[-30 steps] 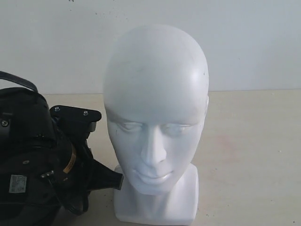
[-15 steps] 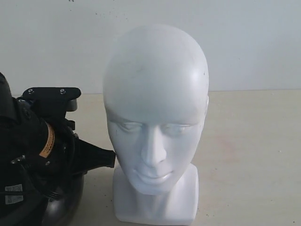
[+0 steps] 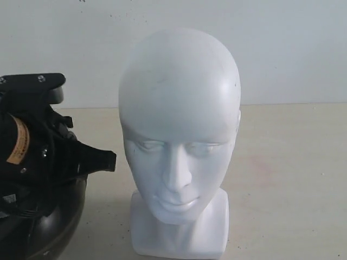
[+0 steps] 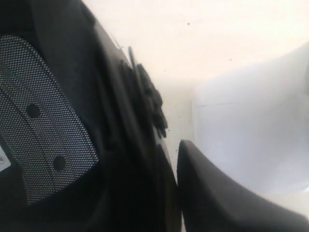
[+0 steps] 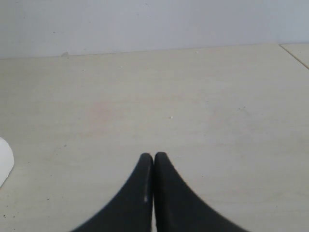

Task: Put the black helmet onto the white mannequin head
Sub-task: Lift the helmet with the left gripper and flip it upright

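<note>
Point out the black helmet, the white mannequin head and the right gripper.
black helmet (image 3: pixel 60 219), exterior view, rounded outer shell.
white mannequin head (image 3: pixel 179 92), exterior view, forehead.
right gripper (image 5: pixel 153 157), right wrist view, between its closed fingertips.

A smooth, glossy white plastic mannequin head (image 3: pixel 179 124). A black hard-shelled helmet (image 3: pixel 57 227), glossy outside. Inside it, just beside the left gripper (image 4: pixel 166 193) with its smooth matt black plastic finger (image 4: pixel 217 198), a perforated mesh cloth lining (image 4: pixel 43 130). A pale, matt tabletop (image 3: pixel 293 179).
</note>
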